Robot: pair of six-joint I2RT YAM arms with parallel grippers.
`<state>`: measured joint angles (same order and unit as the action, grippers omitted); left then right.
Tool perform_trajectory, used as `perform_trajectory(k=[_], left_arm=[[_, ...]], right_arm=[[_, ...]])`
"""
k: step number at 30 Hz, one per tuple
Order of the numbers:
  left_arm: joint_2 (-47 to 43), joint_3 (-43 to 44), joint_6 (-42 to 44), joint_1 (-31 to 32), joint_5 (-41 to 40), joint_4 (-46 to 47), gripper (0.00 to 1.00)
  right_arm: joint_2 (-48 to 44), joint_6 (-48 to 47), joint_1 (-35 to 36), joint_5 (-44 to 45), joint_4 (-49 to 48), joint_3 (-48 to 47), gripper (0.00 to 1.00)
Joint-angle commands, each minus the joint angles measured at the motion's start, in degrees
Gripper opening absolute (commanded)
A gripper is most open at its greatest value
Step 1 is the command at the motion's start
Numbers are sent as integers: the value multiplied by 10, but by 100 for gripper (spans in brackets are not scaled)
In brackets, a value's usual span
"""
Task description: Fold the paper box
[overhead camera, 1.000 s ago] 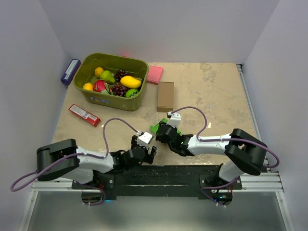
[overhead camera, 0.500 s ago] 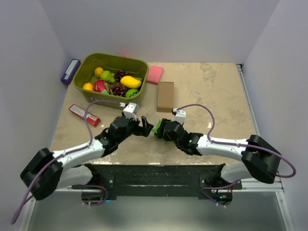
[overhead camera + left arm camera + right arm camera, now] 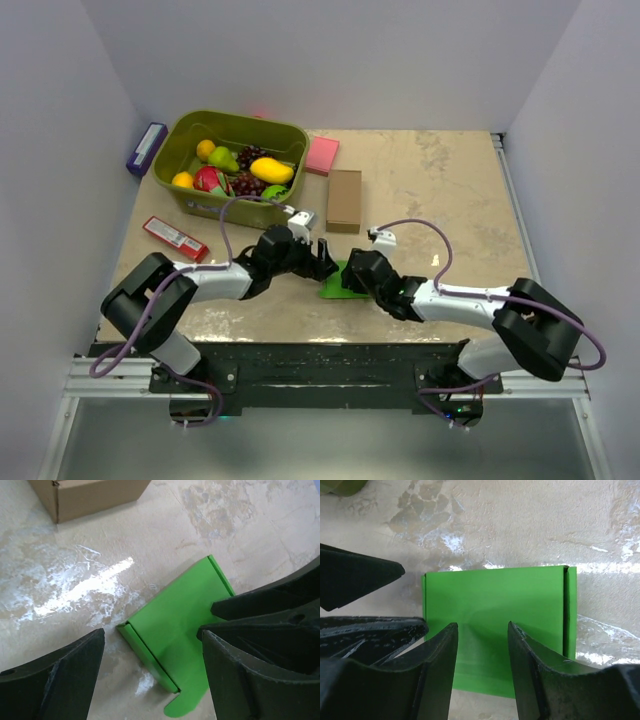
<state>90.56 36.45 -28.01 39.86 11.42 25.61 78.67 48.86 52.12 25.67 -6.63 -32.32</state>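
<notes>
**Both grippers at the flat card blank.** The paper box, a bright green card blank, lies flat on the tabletop towards the front. It sits between the two arms and well short of the brown cardboard box. In the left wrist view we see narrow creased strips along two opposite edges and a rounded tab at one corner.

The left gripper comes in from the left with its jaws wide apart and nothing in them. The card lies below and between them, and one part of it runs under the right-hand finger.

The right gripper hangs over the card's right-hand part. Its jaws are apart, and green shows through the gap. We see no clamp on the card, and we cannot tell whether the fingertips press on it.

In the right wrist view the card's longer side runs across the jaws from side to side. One creased strip lies at the right end, and a finger of the left gripper stands just beside the left end.

We judge the right arm the nearer, since it is above the sheet, while the left arm meets one short end. In our judgement the coming fold turns on those end creases, which run across the card's long side.
</notes>
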Motion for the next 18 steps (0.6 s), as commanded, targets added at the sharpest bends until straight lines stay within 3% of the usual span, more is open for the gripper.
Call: perform_trajectory(k=[1, 4, 8, 14, 18], left_arm=[[2, -30, -40, -2, 41, 77, 82], [28, -47, -58, 1, 63, 107, 78], [60, -53, -67, 4, 63, 118, 60], [86, -41, -46, 4, 34, 82, 44], [93, -39, -42, 4, 29, 80, 41]], right_arm=[[24, 13, 0, -22, -11, 18, 48], [32, 12, 0, -26, -14, 13, 48], [32, 0, 0, -26, 4, -4, 50], [22, -46, -13, -56, 65, -63, 66], [-7, -69, -52, -81, 129, -86, 75]])
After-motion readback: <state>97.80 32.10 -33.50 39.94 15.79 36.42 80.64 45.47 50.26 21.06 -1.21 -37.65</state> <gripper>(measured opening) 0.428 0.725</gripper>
